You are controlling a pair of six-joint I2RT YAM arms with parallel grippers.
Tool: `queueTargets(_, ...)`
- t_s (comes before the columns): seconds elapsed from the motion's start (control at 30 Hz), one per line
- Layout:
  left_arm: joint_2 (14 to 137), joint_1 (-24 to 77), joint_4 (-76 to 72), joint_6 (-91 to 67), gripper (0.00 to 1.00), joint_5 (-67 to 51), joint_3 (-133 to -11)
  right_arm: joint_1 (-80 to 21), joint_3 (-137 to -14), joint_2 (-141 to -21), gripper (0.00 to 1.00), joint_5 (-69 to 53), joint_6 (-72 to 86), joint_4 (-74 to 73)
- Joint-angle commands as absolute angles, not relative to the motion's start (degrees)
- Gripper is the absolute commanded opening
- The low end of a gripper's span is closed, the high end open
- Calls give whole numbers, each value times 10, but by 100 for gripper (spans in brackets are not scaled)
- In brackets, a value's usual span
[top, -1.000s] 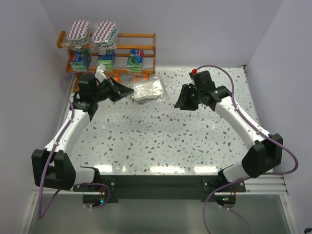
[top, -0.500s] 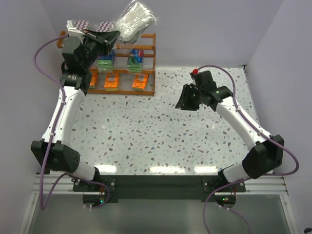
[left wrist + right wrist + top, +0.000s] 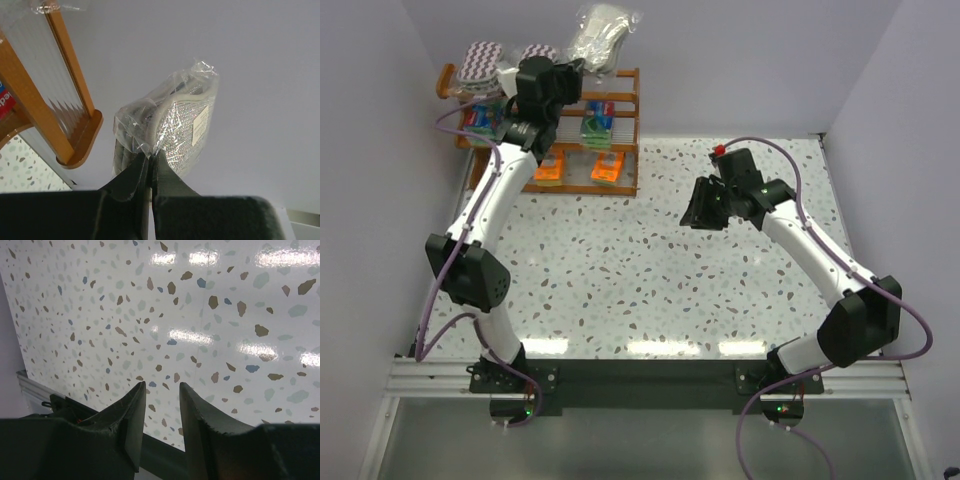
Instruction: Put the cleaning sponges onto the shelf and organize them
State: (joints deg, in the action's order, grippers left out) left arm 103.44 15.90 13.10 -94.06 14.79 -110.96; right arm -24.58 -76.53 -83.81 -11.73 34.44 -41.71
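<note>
My left gripper (image 3: pixel 572 72) is shut on the clear wrap of a grey-white oval sponge pack (image 3: pixel 603 28) and holds it in the air above the right end of the orange-brown shelf's (image 3: pixel 620 100) top tier. In the left wrist view the fingertips (image 3: pixel 151 156) pinch the wrap's edge, the pack (image 3: pixel 185 127) hangs against the wall, and a shelf rail (image 3: pixel 65 100) is to its left. Two purple zigzag pads (image 3: pixel 480 60) lie on the top tier. Blue-green blocks (image 3: pixel 597 118) are on the middle tier and orange packs (image 3: pixel 608 168) on the lowest. My right gripper (image 3: pixel 696 214) is open and empty.
The speckled white table (image 3: pixel 650 270) spreads in front of the shelf. Pale walls close the back and both sides. The right wrist view shows the open right gripper (image 3: pixel 162 387) over the table (image 3: pixel 210 315) near its dark front rail.
My left gripper lifted the grey-white pack off the table up to shelf-top height and carried it over the shelf. The right arm has barely moved.
</note>
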Motion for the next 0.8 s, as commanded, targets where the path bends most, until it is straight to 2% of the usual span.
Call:
queueTargets(0.0, 1053, 171, 166, -995, 0, 213, -1160, -243, -763, -822, 37, -131, 333, -407)
queueTargets(0.27, 1085, 185, 196, -999, 0, 282, -1185, -240, -751, -821, 37, -130, 323, -412)
queueTargets(0.53, 1139, 195, 225, -1010, 0, 294, -1243, -238, -764, -834, 37, -141, 313, -423)
queueTargets(0.77, 1142, 202, 236, -1019, 0, 301, -1235, -236, -766, -838, 36, -142, 307, -429)
